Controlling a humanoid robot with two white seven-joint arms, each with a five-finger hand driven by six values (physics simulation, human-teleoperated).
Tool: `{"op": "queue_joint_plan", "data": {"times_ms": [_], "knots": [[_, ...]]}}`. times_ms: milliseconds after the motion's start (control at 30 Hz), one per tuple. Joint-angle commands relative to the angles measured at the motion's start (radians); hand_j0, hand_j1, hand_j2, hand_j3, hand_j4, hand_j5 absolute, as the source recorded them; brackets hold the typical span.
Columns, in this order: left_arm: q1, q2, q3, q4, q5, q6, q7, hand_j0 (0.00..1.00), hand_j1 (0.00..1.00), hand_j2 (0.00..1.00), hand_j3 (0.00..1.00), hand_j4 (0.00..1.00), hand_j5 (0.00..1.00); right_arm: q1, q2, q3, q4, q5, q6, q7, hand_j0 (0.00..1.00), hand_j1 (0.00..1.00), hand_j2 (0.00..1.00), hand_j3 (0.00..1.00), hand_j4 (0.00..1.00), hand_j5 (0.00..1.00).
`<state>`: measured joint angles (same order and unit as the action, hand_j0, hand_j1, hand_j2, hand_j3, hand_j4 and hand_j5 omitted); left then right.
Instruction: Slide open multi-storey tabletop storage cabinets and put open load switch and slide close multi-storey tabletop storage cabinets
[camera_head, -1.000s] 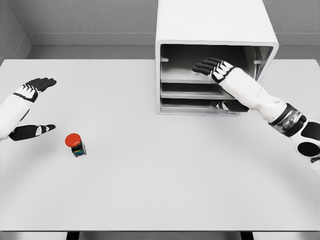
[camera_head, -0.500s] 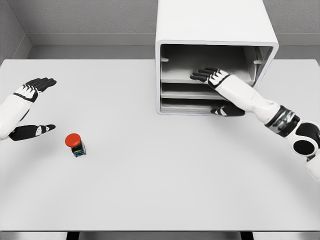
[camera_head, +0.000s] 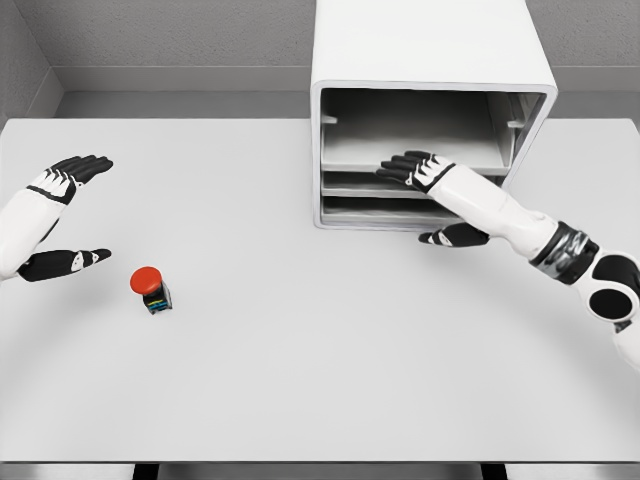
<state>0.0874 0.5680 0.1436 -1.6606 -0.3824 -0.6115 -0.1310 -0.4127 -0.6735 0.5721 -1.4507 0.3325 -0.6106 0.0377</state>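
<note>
Head view: the red-capped load switch (camera_head: 151, 289) stands at the worktop's (camera_head: 320, 380) left. Our right robot hand (camera_head: 412, 170), fingers flat and holding nothing, rests at the front lip of a tray in the storage cabinet (camera_head: 432, 150), so we judge the opening step underway. The left robot hand (camera_head: 62, 215) waits spread and empty, with clear room around the switch.

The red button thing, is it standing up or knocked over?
Standing up. The load switch sits on its dark base on the table, red cap on top.
</note>
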Motion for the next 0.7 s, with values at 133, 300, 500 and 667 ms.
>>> {"op": "queue_joint_plan", "data": {"times_ms": [133,300,500,667], "knots": [[0.0,-0.005,0.001,-0.001,0.008,0.001,0.001,1.0,1.0,1.0,1.0,1.0,1.0,0.023,-0.014,-0.003,-0.033,0.003,0.0,0.011,1.0,1.0,1.0,1.0,1.0,1.0],[0.002,-0.005,0.001,-0.002,0.008,0.001,0.001,1.0,1.0,1.0,1.0,1.0,1.0,0.066,-0.052,-0.012,-0.069,-0.003,0.0,0.01,1.0,1.0,1.0,1.0,1.0,1.0],[0.002,-0.005,0.001,-0.002,0.008,0.001,0.001,1.0,1.0,1.0,1.0,1.0,1.0,0.092,-0.089,-0.015,-0.119,-0.007,0.0,0.008,1.0,1.0,1.0,1.0,1.0,1.0],[0.009,-0.005,0.002,-0.004,0.011,0.001,0.001,1.0,1.0,1.0,1.0,1.0,1.0,0.117,-0.103,-0.037,-0.143,-0.007,0.0,0.008,1.0,1.0,1.0,1.0,1.0,1.0]]}}
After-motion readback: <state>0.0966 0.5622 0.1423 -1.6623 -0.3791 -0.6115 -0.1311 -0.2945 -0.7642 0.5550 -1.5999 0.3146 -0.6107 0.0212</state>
